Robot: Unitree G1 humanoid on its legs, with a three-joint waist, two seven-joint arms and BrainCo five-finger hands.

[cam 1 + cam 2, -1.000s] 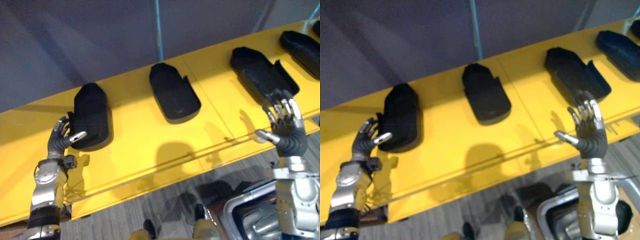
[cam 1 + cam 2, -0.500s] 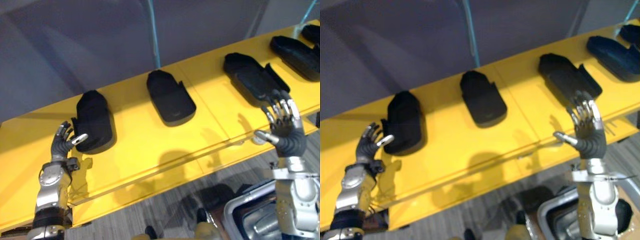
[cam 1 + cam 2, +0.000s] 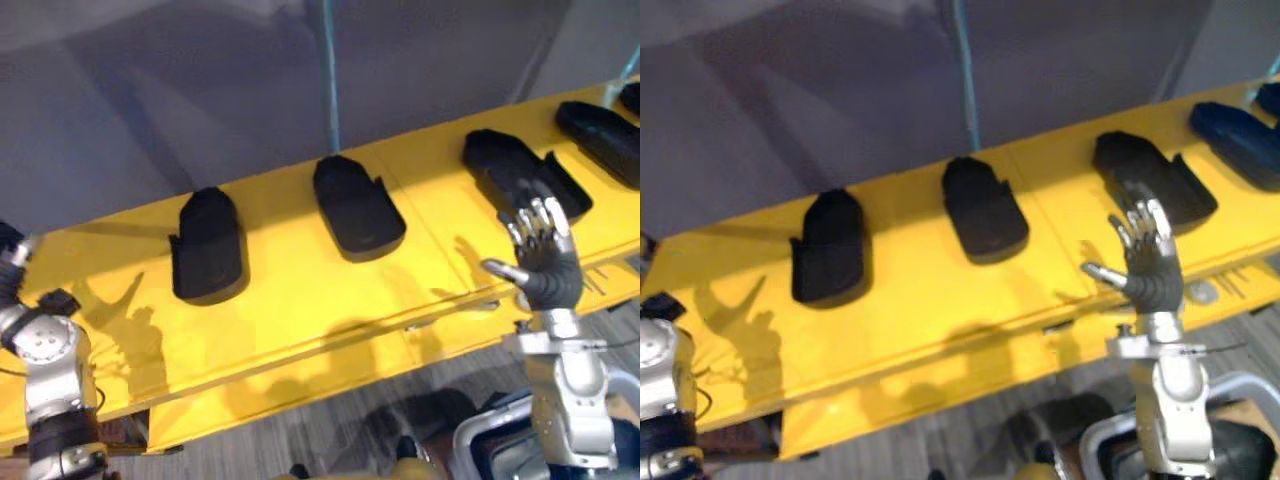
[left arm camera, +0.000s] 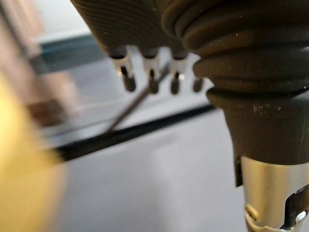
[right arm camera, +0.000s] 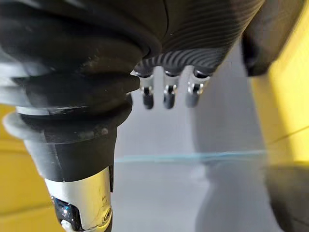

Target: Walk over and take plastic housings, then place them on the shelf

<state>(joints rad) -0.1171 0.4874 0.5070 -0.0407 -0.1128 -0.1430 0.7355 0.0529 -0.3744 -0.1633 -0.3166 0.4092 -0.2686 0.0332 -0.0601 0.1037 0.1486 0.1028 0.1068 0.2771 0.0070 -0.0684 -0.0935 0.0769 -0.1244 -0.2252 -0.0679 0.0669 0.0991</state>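
Note:
Several black plastic housings lie in a row on the yellow shelf [image 3: 290,300]: one at the left [image 3: 208,245], one in the middle [image 3: 358,205], one further right [image 3: 520,170] and one at the far right edge [image 3: 605,140]. My right hand [image 3: 540,262] is raised in front of the third housing, fingers spread and straight, touching nothing; its fingers [image 5: 166,94] are bare in the right wrist view. My left hand [image 3: 10,272] sits at the far left edge, well apart from the left housing. Its fingers [image 4: 149,79] are straight and hold nothing.
A grey wall stands behind the shelf, with a thin teal post [image 3: 327,90] rising behind the middle housing. A metal-rimmed bin [image 3: 485,445] sits on the grey floor at the lower right, under my right arm.
My left hand has come off the left housing and drawn away to the left edge. The housing stays on the shelf. The camera has shifted; my right hand keeps its raised pose.

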